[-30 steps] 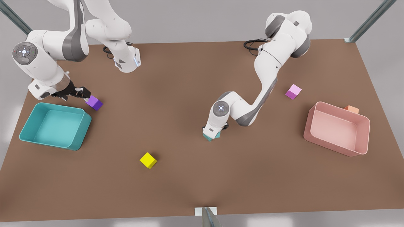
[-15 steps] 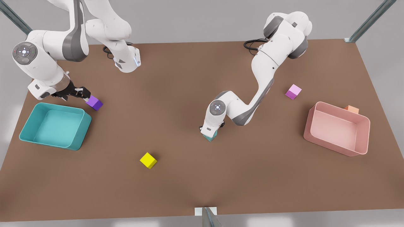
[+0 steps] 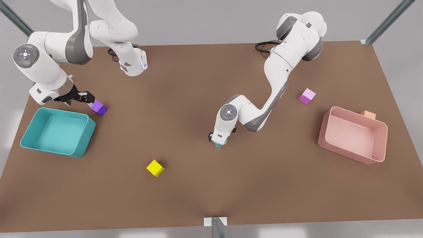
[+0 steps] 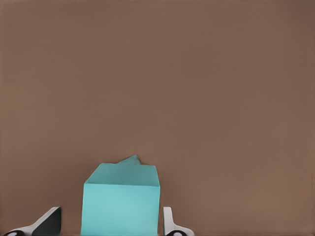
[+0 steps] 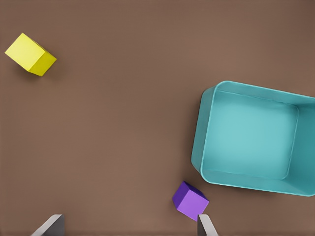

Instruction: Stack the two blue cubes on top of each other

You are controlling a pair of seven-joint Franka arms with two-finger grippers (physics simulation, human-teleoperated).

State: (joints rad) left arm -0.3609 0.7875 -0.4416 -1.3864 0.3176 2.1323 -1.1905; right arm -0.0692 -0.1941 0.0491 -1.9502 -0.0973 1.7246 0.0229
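- While the left gripper (image 3: 218, 142) is hovering near the middle of the brown table (image 3: 185, 82), its fingers (image 4: 168, 222) are straddling the upper blue cube (image 4: 120, 209). One finger is sitting just beside the cube and the other is standing off it with a visible gap, so the claw is reading as parted rather than clamped.
- That upper blue cube is resting on the lower blue cube (image 4: 130, 160), whose corner is poking out from beneath it at a different angle in the left wrist view. How squarely the two are sitting cannot be told.
- Seen from the front, the pair is showing as a sliver of teal under the left arm's wrist, well apart from both trays.
- At the front view's left, the right gripper (image 3: 88, 100) is waiting low over the table with its fingers spread wide and holding nothing.
- A purple cube (image 3: 98, 108) is lying just beside one of the right gripper's fingertips, near the corner of the teal tray (image 3: 82, 138).
- A yellow cube (image 3: 155, 168) is sitting alone on the table, between the teal tray and the blue pair and closer to the camera.
- Toward the front view's right, a pink tray (image 3: 330, 132) is standing with an orange cube (image 3: 368, 114) peeking from behind its far wall, and a light violet cube (image 3: 307, 96) is lying near it.
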